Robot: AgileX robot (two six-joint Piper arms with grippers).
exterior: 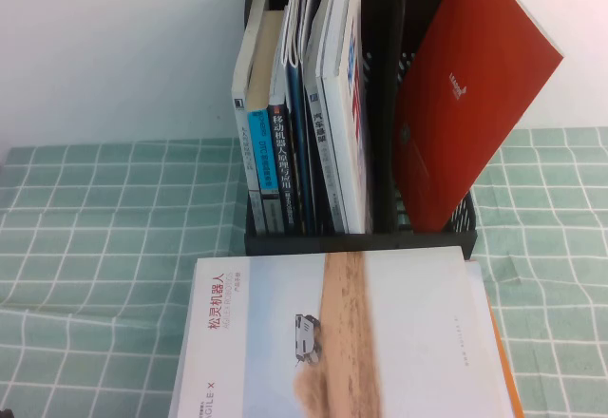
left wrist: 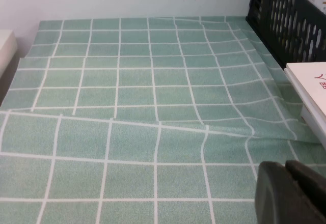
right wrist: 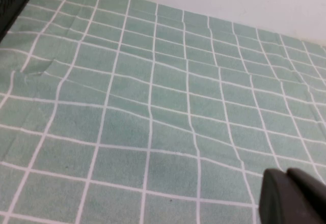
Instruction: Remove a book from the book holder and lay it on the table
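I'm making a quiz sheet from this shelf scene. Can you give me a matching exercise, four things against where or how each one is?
Things:
1. red book
2. white book with sandy stripe
3. left hand
4. book holder

Places or states:
A. lying flat on the table in front of the rack
B. standing on the green cloth against the wall, holding upright books
C. leaning tilted in the rightmost slot
D. shut, empty, low over bare cloth

The right hand is likewise shut over bare cloth.

Pairs: 1-C, 2-A, 3-D, 4-B
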